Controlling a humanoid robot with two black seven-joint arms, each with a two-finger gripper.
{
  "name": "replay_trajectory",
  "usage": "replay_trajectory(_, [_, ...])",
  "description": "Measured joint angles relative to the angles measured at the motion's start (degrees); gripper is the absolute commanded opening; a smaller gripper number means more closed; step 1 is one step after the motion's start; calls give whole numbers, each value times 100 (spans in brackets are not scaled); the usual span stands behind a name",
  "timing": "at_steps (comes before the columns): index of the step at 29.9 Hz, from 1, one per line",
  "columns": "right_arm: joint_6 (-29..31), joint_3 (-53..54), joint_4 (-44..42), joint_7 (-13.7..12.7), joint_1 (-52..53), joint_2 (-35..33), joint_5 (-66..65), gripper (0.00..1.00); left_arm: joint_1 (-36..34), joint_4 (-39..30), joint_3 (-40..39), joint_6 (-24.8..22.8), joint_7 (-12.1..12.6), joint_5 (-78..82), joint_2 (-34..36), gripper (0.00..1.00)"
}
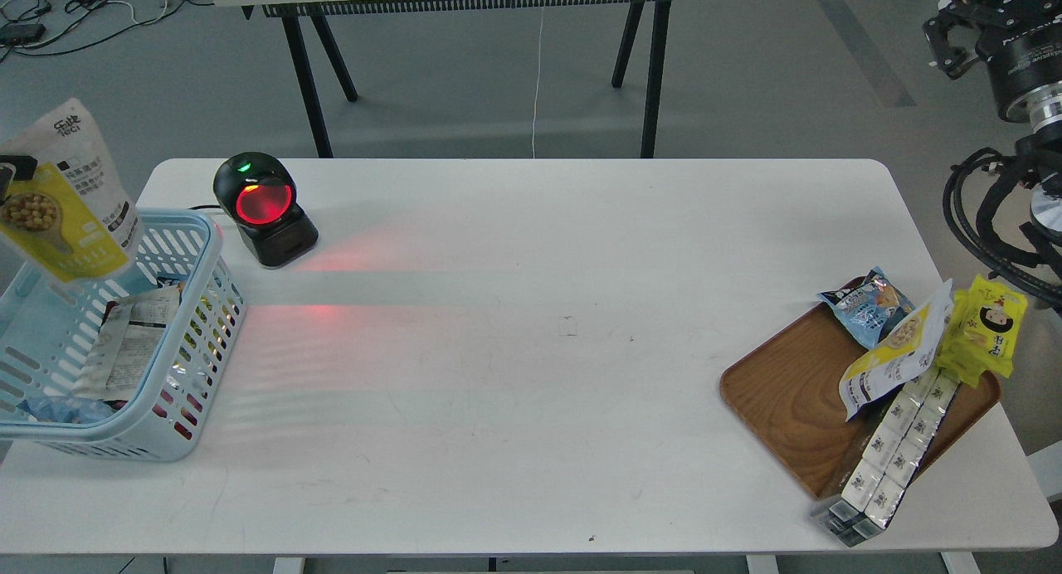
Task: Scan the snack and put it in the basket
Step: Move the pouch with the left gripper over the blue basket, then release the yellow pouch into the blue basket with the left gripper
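Note:
The snack, a foil pouch with a yellow lower part, a white top and a picture of nuts, hangs in the air at the far left. It is over the back rim of the light blue basket. Only a fingertip of my left gripper shows at the view's edge, pinching the pouch's left side; the rest of the arm is out of view. My right gripper is raised at the top right, off the table, dark and partly cut off. The basket holds a few packets.
A black scanner with a glowing red window stands right of the basket's back corner. At the right front a wooden tray carries a second similar pouch, a blue bag, a yellow cartoon packet and white boxes.

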Motion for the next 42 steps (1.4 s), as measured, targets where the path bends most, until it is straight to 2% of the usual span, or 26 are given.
replay_trajectory(6, [1,1,0,0,5,9,3,99,0,-8,10,0,0,-1,-39,1])
replay_trajectory(9, [4,5,0,0,4,22,4,99,0,-9,12,0,0,-1,-50,7])
replay_trajectory(16, [4,8,0,0,4,10,5,99,7,-50,21,0,0,-1,-73,13])
replay_trajectory(19, [4,3,0,0,4,8,3,99,8,-51,26,0,0,-5,-116,33])
replay_trajectory(24, [4,1,0,0,4,-1,4,99,5,36,-11,0,0,-468,-192,86])
replay_trajectory(26, [4,0,0,0,5,-1,4,99,-32,183,-48,0,0,-1246,-266,97])
replay_trajectory(33, [4,0,1,0,10,-22,6,99,-239,693,-263,0,3,-4175,-610,100])
replay_trajectory(42, [0,52,-4,-12,163,-46,6,99,-403,1475,-319,0,0,-7116,-1704,100])
